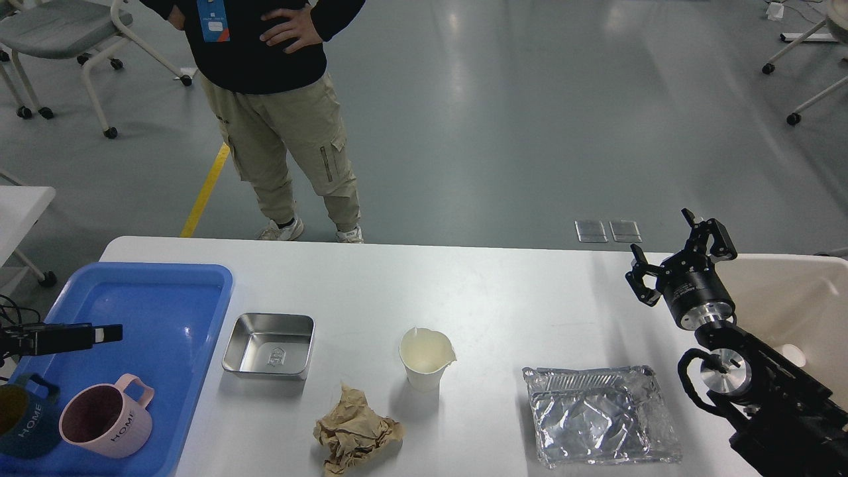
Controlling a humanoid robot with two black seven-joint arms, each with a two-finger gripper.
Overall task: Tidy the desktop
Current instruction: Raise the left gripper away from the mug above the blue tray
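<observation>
The white desktop carries a steel tin, a cream paper cup, a crumpled brown paper and a foil tray. On the blue tray at the left stand a pink mug and a dark blue mug. My left gripper hangs over that tray, above the mugs and apart from them; it shows as a single dark bar. My right gripper stands open and empty over the table's far right.
A beige bin sits at the right edge, behind my right arm. A person stands just beyond the table's far edge. Wheeled chairs are on the floor at the far left and far right.
</observation>
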